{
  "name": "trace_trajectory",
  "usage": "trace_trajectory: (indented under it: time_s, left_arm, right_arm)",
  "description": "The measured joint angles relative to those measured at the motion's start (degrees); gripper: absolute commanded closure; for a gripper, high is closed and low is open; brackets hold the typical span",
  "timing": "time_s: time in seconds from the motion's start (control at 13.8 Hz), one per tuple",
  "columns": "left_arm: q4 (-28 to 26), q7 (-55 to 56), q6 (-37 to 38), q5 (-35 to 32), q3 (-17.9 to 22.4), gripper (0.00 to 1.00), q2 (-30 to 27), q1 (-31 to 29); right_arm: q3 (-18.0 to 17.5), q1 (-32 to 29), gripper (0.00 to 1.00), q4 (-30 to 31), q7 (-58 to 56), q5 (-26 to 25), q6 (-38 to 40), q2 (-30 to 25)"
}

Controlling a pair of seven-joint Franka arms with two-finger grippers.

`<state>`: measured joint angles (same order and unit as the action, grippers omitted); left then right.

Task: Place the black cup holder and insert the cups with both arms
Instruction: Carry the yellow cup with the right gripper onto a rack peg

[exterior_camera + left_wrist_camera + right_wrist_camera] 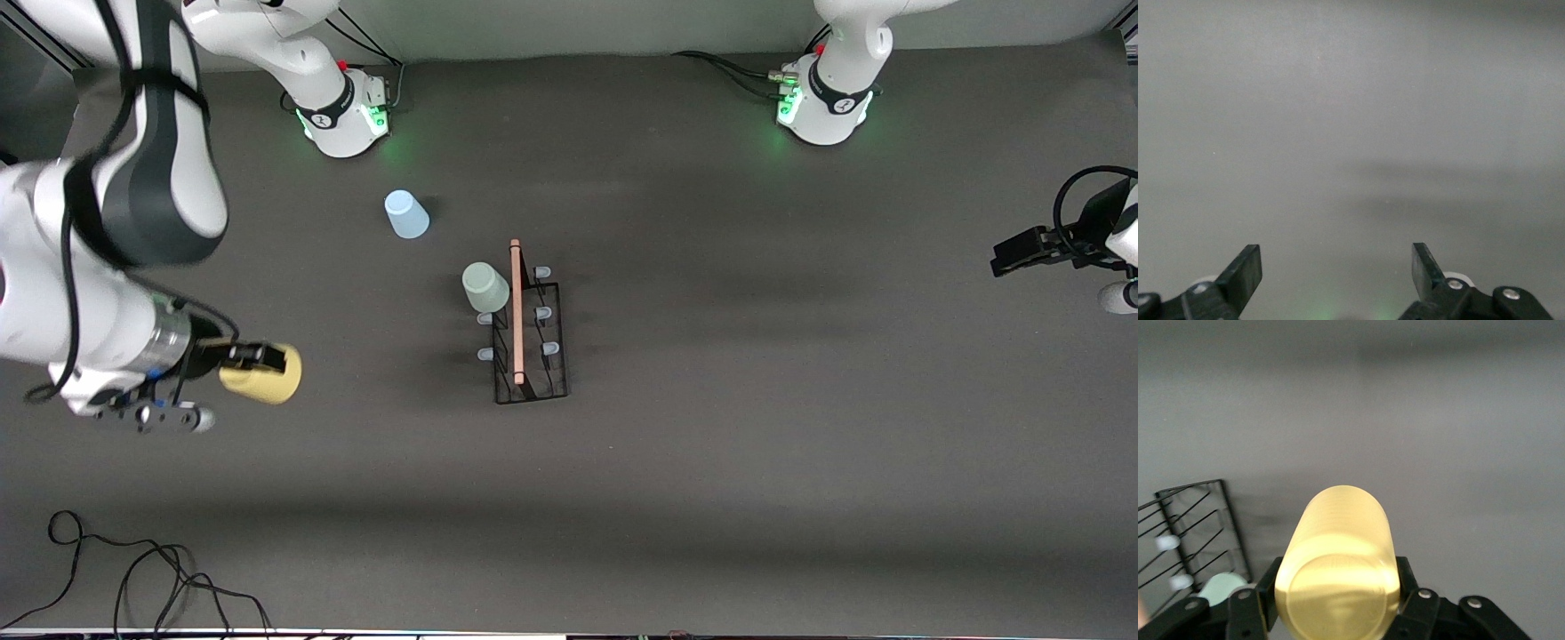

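Yellow cup [263, 374], left-centre of frame, pinched sideways in right gripper [253, 357] for pegging onto black cup holder [527, 333]; left gripper [1013, 255] spread, waiting at right edge.

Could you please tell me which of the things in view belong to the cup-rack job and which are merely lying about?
Job:
black cup holder, mid-table
pale green cup, on a peg
light blue cup, on the table
yellow cup, held by the right gripper
left gripper, open, waiting

Lying about:
black cable, at the table edge nearest the front camera
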<state>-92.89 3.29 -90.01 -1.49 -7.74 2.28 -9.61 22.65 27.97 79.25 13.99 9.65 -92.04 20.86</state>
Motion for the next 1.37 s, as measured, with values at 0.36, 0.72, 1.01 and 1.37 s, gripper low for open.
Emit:
trace_trajectory:
  time_s: [0.36,0.72,1.01,1.37]
  left_arm:
    - [0.0,0.0,0.0,0.0,0.0,0.00,0.0,-0.1]
    - [0.0,-0.4,0.0,0.0,0.0,0.00,0.0,-0.5]
    - [0.0,-0.5,0.0,0.0,0.0,0.00,0.0,-0.7]
    - [0.0,-0.7,0.0,0.0,0.0,0.00,0.0,-0.7]
  right_arm:
    - [-1.0,14.0,0.98,0.9,35.2,0.1,-2.0,-0.2]
    - [-1.3,21.1,1.00,0.9,57.9,0.6,-9.5,4.3]
    - [-0.9,20.4,1.00,5.0,58.5,0.8,-16.6,5.5]
    - [-0.9,20.7,1.00,12.6,58.5,2.4,-26.6,6.9]
